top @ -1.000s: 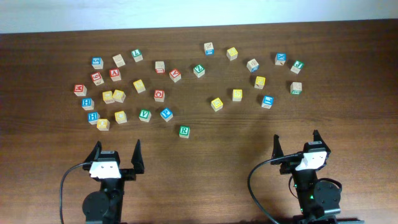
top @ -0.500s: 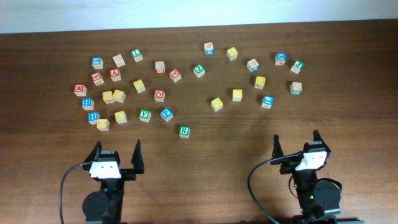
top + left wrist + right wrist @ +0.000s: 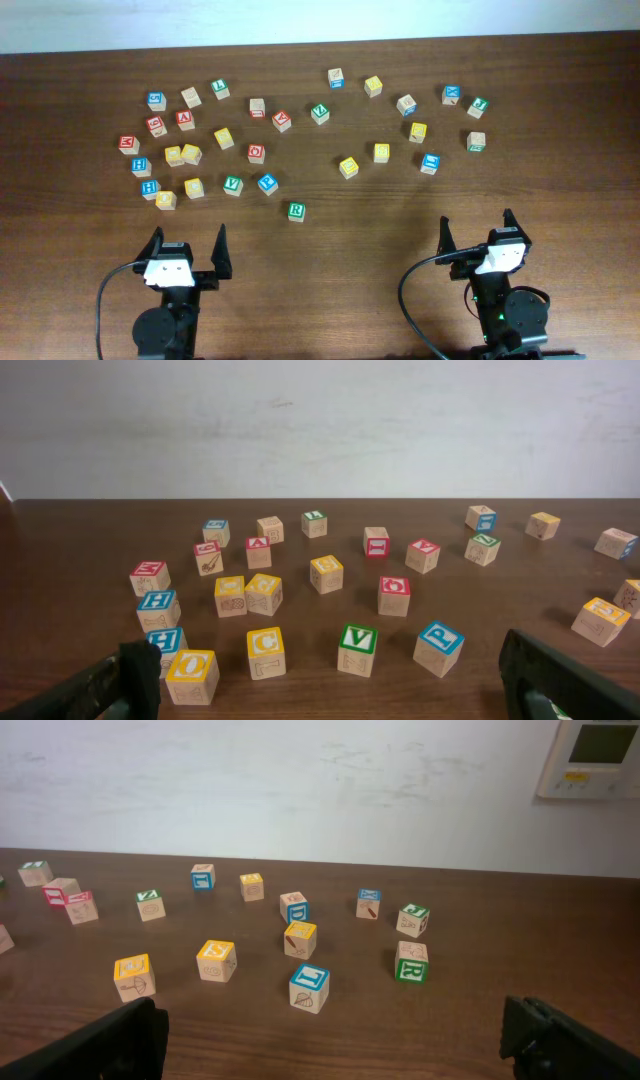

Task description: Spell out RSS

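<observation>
While both arms wait at the near edge of the dark brown wooden table (image 3: 330, 300), the overhead view shows the left gripper (image 3: 188, 236) and the right gripper (image 3: 476, 222), each with its two black fingers spread wide and nothing between them. They seem parked well above the table so that every cube is in sight. About thirty small wooden alphabet cubes lie scattered across the far half. The green-bordered wooden R cube (image 3: 296, 211) sits alone, nearest the arms, between them and closer to the left one. Bare wood to its right offers room for two more letters, I judge. A broad clear band separates the scatter from the grippers, and no cube sits at a table edge.

From the left wrist, the open left fingers (image 3: 130, 675) frame the bottom corners. Between them stands a green-topped V cube (image 3: 357, 649). Behind it is a yellow-faced wooden cube (image 3: 327, 573) whose top seems to read S, with gaps on both sides for fingers to straddle it. The R cube is only partly visible here.

From the right wrist, the dark right fingers (image 3: 110, 1040), also open, fill the lower corners. A second yellow-faced wooden cube (image 3: 217, 960) shows an S on top. Its yellow neighbours stand well apart on either side, so a grasp looks unobstructed. A white wall (image 3: 300, 780) rises beyond the far table edge.
</observation>
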Robot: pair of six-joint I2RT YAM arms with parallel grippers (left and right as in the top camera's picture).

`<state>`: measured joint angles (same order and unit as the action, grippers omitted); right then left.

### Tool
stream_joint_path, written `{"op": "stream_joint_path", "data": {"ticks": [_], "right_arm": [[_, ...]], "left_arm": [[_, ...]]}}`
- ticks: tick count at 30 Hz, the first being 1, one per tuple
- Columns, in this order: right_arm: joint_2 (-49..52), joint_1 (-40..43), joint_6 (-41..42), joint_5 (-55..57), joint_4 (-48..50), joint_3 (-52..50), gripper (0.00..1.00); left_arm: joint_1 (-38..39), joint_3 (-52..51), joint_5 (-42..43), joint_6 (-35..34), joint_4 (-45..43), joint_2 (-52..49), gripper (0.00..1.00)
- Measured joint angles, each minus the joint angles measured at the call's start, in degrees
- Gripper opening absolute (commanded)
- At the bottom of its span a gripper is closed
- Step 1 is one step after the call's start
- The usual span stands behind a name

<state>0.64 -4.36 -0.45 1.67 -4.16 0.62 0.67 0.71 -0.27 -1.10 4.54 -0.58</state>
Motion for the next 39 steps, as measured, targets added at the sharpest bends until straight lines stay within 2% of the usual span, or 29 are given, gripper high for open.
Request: {"op": "stream_joint_path", "data": {"ticks": [8,9,12,13,15,17,18,19,21,22,23,25,26,28,31,32,34,36,39], "right_arm": [[0.0,0.0,0.0,0.0,0.0,0.0,0.98],[0.0,0.0,0.0,0.0,0.0,0.0,0.98],[0.0,0.0,0.0,0.0,0.0,0.0,0.98],[0.0,0.0,0.0,0.0,0.0,0.0,0.98],[0.0,0.0,0.0,0.0,0.0,0.0,0.98],[0.0,0.0,0.0,0.0,0.0,0.0,0.98],[0.0,0.0,0.0,0.0,0.0,0.0,0.98],[0.0,0.0,0.0,0.0,0.0,0.0,0.98],[0.0,0.0,0.0,0.0,0.0,0.0,0.98],[0.0,0.0,0.0,0.0,0.0,0.0,0.98],[0.0,0.0,0.0,0.0,0.0,0.0,0.98],[0.1,0.0,0.0,0.0,0.0,0.0,0.98],[0.1,0.0,0.0,0.0,0.0,0.0,0.98],[0.1,0.0,0.0,0.0,0.0,0.0,0.98],[0.1,0.0,0.0,0.0,0.0,0.0,0.98],[0.1,0.0,0.0,0.0,0.0,0.0,0.98],[0.1,0.0,0.0,0.0,0.0,0.0,0.98],[0.1,0.0,0.0,0.0,0.0,0.0,0.98],[0.1,0.0,0.0,0.0,0.0,0.0,0.98]], "left_arm": [[0.0,0.0,1.0,0.0,-0.1,0.0,0.99],[0.0,-0.2,2.9,0.0,-2.3,-0.1,0.99],[0.0,-0.1,12.7,-0.2,-16.6,-0.1,0.99],[0.0,0.7,14.7,-0.6,-17.7,0.0,0.99],[0.0,8.5,17.8,-1.5,-12.2,-2.1,0.99],[0.0,27.5,22.5,-0.5,7.8,-11.0,0.99],[0.0,38.8,31.0,0.3,16.2,-18.0,0.99],[0.0,44.7,38.7,0.7,20.9,-21.9,0.99],[0.1,49.9,49.0,0.9,21.5,-26.4,0.99],[0.1,52.6,49.7,-1.1,23.4,-28.9,0.99],[0.1,57.4,48.9,-2.4,27.2,-33.4,0.99],[0.8,69.4,45.8,-1.0,45.1,-45.9,0.99],[3.8,74.8,40.8,1.0,54.9,-55.8,0.99],[11.0,75.7,33.3,2.4,62.3,-68.0,0.99],[20.2,75.7,29.6,3.2,62.7,-78.2,0.99],[22.5,75.8,26.9,0.9,62.1,-80.1,0.99],[26.9,75.8,14.4,-9.0,62.1,-84.7,0.99],[27.9,75.8,7.6,-13.8,61.9,-88.2,0.99],[28.0,75.8,4.3,-14.3,58.6,-95.8,0.99]]}}
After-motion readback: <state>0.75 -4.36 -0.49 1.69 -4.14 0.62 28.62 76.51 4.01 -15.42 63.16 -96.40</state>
